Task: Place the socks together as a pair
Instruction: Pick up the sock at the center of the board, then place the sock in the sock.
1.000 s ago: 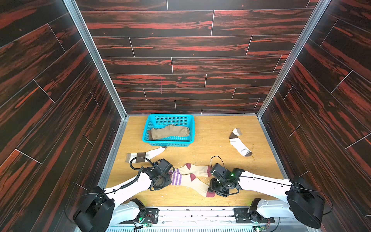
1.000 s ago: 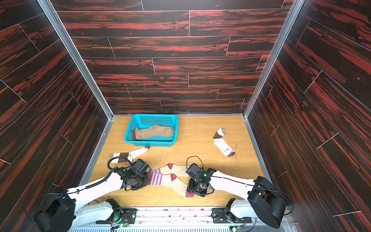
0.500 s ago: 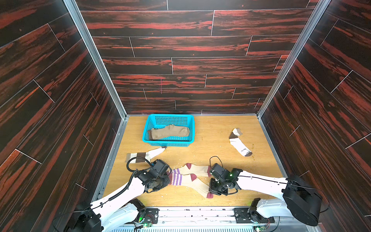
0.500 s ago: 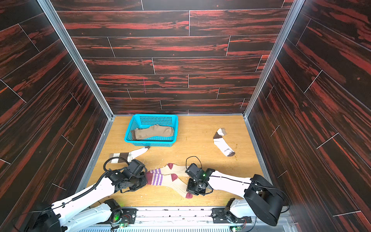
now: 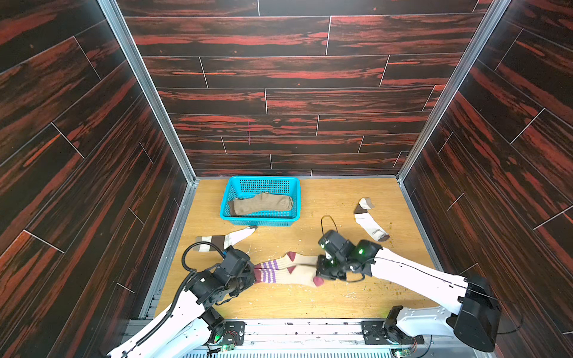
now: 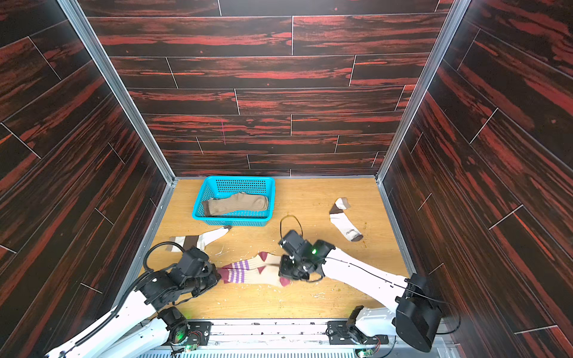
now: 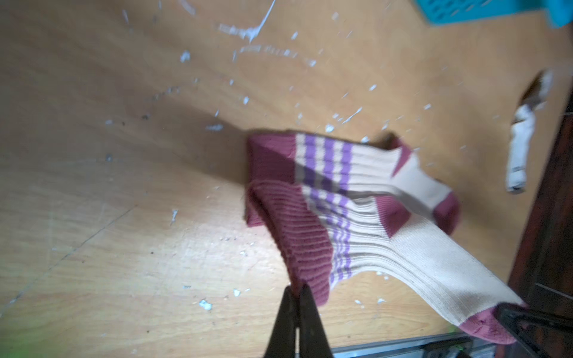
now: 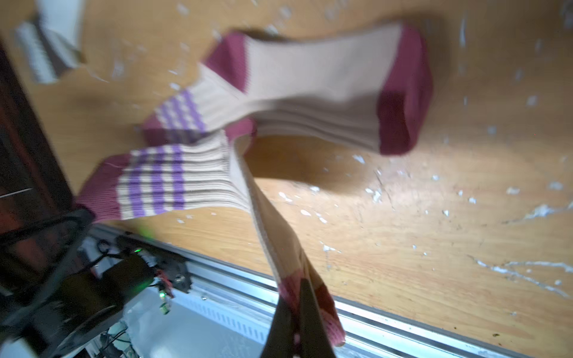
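I see the wooden surface (image 5: 279, 303) with a blue basket (image 5: 298, 201) at its back and tan socks (image 5: 263, 203) inside. Near the front edge, one maroon-beige striped sock (image 5: 288, 277) stretches left to right, cuff toward my left hand (image 5: 252, 275), toe toward my right hand (image 5: 319, 274). Its twin (image 5: 302, 258) lies just behind, the cuffs overlapping. My left hand is clenched on the cuff, and my right hand is clenched on the maroon toe.
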